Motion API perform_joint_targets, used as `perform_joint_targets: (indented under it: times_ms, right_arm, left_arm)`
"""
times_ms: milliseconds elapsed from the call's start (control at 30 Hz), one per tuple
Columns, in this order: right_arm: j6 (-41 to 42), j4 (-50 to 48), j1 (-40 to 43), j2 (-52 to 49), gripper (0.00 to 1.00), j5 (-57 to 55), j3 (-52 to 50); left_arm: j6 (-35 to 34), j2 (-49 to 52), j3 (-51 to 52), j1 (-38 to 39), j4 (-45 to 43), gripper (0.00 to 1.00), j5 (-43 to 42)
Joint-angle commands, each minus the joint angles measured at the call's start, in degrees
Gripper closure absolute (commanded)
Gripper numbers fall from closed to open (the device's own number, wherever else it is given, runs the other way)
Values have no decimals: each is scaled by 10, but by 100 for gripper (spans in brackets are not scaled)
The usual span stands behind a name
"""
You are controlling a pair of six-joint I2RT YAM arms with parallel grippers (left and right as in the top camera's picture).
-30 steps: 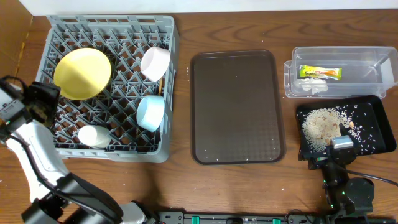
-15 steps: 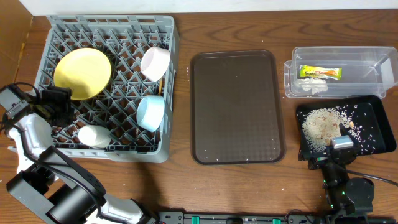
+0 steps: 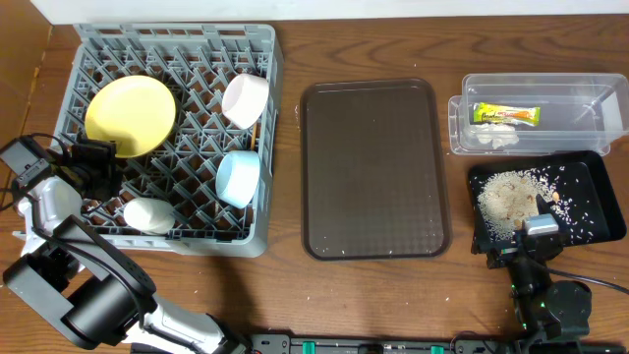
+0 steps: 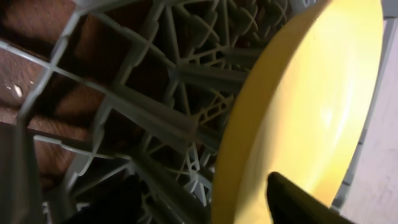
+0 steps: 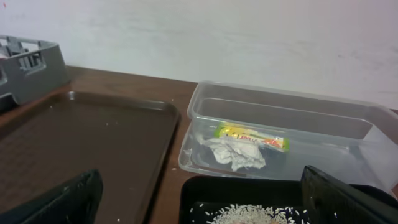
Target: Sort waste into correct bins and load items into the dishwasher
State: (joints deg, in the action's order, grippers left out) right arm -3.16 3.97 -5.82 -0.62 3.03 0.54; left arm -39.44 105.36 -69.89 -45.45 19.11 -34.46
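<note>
– Grey square plastic dish rack [image 3: 197,39]: where does it sit?
– On the left of the wooden desk [image 3: 285,285]. A round yellow plate [image 3: 130,116] leans in its upper-left cells. To the right of the plate a small white cup [image 3: 246,98] lies on its side. A light blue bowl [image 3: 238,177] stands on edge below that cup, and a second white cup [image 3: 147,213] lies near the front wall.
– And the left end effector [image 4: 199,186]?
– At the rack's left wall, just beside the plate. Its fingers are spread apart, and the plate's rim shows between them.
– Further right?
– A dark brown rectangular serving tray [image 3: 373,167] in the middle. Then comes a deep clear plastic tub [image 3: 536,81] with a green-yellow-orange snack wrapper [image 3: 505,114] and crumpled white tissue [image 3: 491,138] inside. In front of the tub, a shallow glossy black tray [image 3: 600,155] holds whitish rice scraps [image 3: 503,202].
– The right end effector [image 5: 200,180]?
– Released, fingers wide and holding nothing, at the black tray's near edge.
</note>
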Motion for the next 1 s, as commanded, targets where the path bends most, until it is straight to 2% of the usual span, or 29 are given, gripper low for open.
perform_joint_targets:
  times_ms: [0,100,367,500,733,833,967]
  right_arm:
    - [8,0,-5,3,1,2,-2]
    - [8,0,-5,3,1,2,-2]
    - [8,0,-5,3,1,2,-2]
    - [8,0,-5,3,1,2,-2]
    - [8,0,-5,3,1,2,-2]
    - [8,0,-5,3,1,2,-2]
    - [8,0,-5,3,1,2,-2]
  left_arm:
    - [-2,29,4,3,-19,46,-10]
    - [-2,29,4,2,-27,61,-9]
    - [2,29,4,2,-37,92,-33]
    - [7,25,4,2,-40,92,-57]
    - [80,-22,4,3,-24,92,-43]
    - [117,-68,4,7,6,92,24]
    - [179,-136,4,30,73,92,183]
